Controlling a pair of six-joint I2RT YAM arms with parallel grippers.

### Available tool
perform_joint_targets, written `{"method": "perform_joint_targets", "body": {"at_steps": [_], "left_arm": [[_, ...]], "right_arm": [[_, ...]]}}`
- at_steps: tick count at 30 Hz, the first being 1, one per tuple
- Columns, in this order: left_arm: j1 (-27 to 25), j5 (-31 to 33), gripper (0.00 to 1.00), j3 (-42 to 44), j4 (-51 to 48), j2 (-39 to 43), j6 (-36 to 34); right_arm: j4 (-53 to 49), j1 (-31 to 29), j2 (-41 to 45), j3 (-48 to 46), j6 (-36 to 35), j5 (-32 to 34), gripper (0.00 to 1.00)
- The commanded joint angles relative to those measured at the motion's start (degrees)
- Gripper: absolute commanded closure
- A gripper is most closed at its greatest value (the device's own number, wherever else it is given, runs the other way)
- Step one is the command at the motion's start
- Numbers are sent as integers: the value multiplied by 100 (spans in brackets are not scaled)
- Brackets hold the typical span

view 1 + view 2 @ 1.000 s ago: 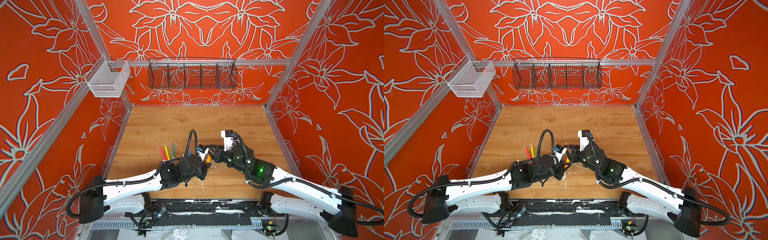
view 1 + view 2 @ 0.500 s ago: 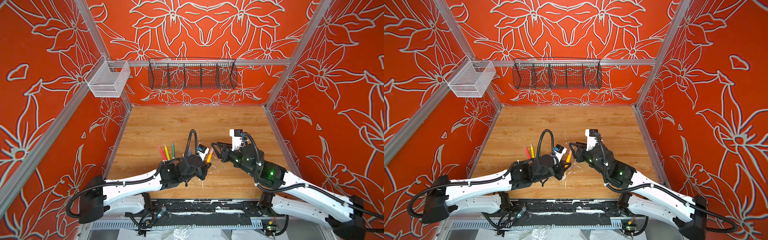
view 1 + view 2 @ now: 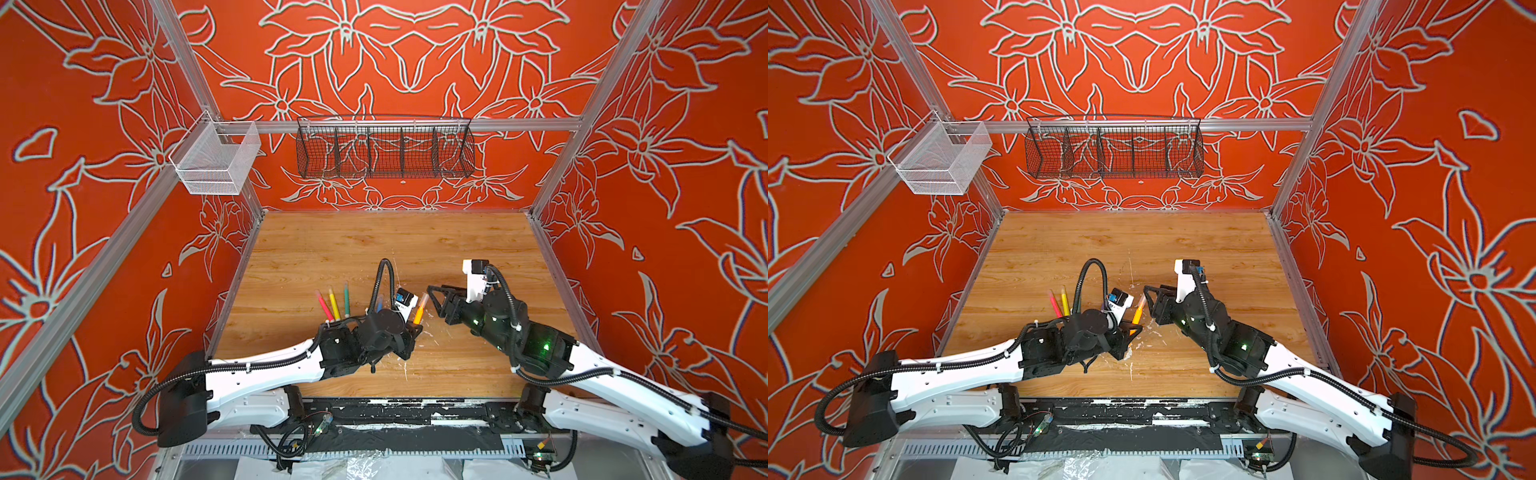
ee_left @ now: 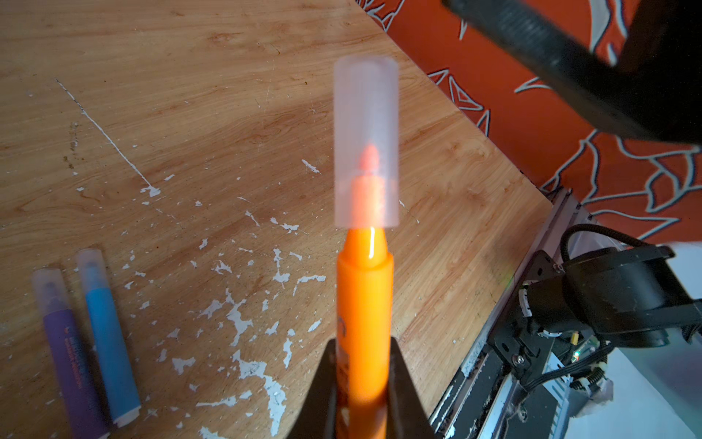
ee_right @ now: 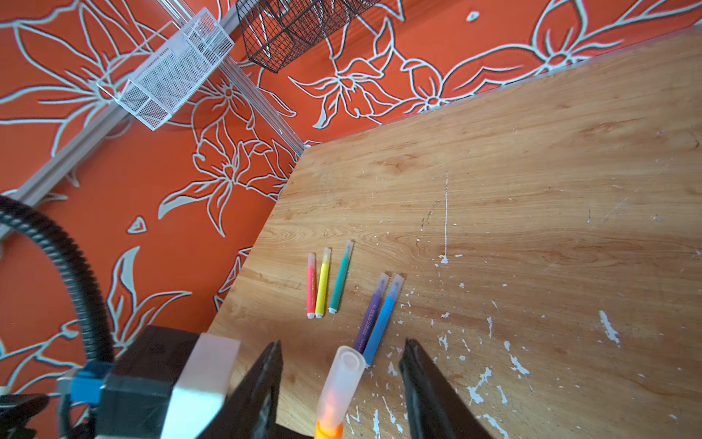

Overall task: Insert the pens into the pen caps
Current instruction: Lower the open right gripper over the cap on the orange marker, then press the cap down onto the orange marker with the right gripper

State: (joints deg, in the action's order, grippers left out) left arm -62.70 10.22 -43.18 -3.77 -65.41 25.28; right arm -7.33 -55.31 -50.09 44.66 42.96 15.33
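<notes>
A robot's two arms meet above the front middle of a scratched wooden counter (image 5: 532,152). The left fingers (image 4: 321,387) are clamped narrow on the barrel of the orange pen (image 4: 364,304) and hold it tilted up off the counter, tip pointing away from the arm and toward the other arm. That pose offers the tip for capping. A clear cap (image 4: 366,140) sits over the tip, with the orange nib showing faintly through it. A narrow orange neck shows below the cap's rim, so it may not be pressed fully home.

The right fingers (image 5: 262,387) stand wide, one on each side of the cap, touching neither it nor the pen. They hold nothing.

Five other pens lie flat nearer the counter's left edge, each with a clear cap on. The pink pen (image 5: 310,285), yellow pen (image 5: 323,283) and green pen (image 5: 340,279) form a neat row. The purple pen (image 5: 372,311) and blue pen (image 5: 383,315) lie side by side, closer to the arms. They look finished and set aside, which would make the orange pen the last.
</notes>
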Motion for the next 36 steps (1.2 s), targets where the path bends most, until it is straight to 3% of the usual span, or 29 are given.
{"method": "perform_joint_targets", "body": {"at_steps": [1,11,18,21,30,36], "left_arm": [[-6,33,100,-24,122,89,-84],[-8,-2,100,-15,127,123,-80],[-6,-2,100,-63,82,103,-108],[-6,7,100,-112,20,64,-115],[-6,77,100,-143,91,44,-111],[-6,162,100,23,420,185,-146]], "right_arm": [[129,45,-197,168,155,-127,45],[856,73,-657,42,480,-532,43],[1037,74,-936,188,508,-925,65],[933,47,-941,222,435,-877,70],[777,9,-853,83,402,-646,73],[1217,8,-767,-282,802,-701,77]]}}
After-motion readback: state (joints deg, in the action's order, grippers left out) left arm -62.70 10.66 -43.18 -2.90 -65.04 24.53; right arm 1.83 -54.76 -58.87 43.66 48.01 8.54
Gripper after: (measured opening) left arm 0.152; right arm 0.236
